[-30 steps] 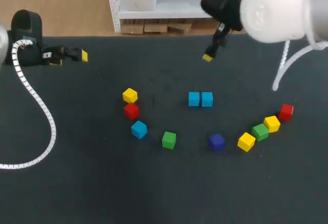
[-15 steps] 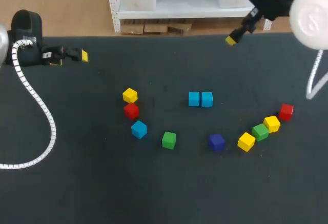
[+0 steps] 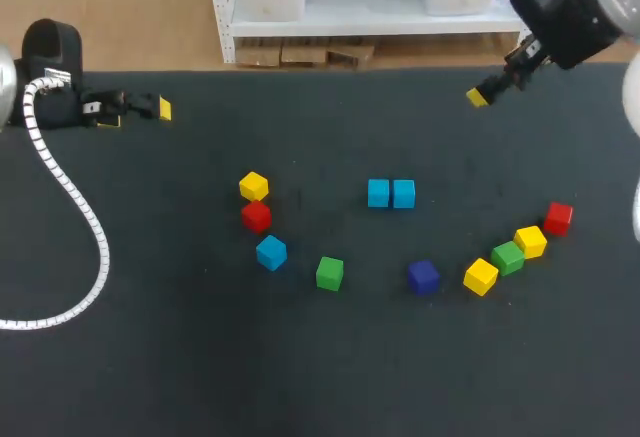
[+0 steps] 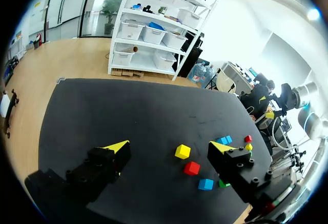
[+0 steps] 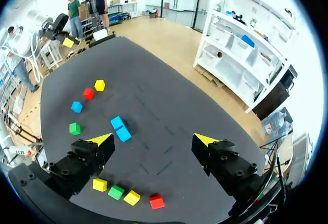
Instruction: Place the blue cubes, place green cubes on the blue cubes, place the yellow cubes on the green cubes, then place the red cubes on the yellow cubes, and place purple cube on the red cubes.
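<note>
Two blue cubes [image 5: 120,128] touching, ahead of R pincer [image 5: 152,140], nearer one finger. Yellow-green-yellow-red cube row [image 5: 116,191] under it. R pincer wide open, empty. L pincer [image 4: 169,146] likewise open, empty; yellow cube [image 4: 182,151] & red cube [image 4: 191,168] ahead on bench [image 4: 102,111].

No readable text, labels or numbers anywhere.

Matt dark table [image 3: 180,377], smooth matt cubes [image 3: 329,273], white ribbed plastic cable wrap [image 3: 78,207]
</note>
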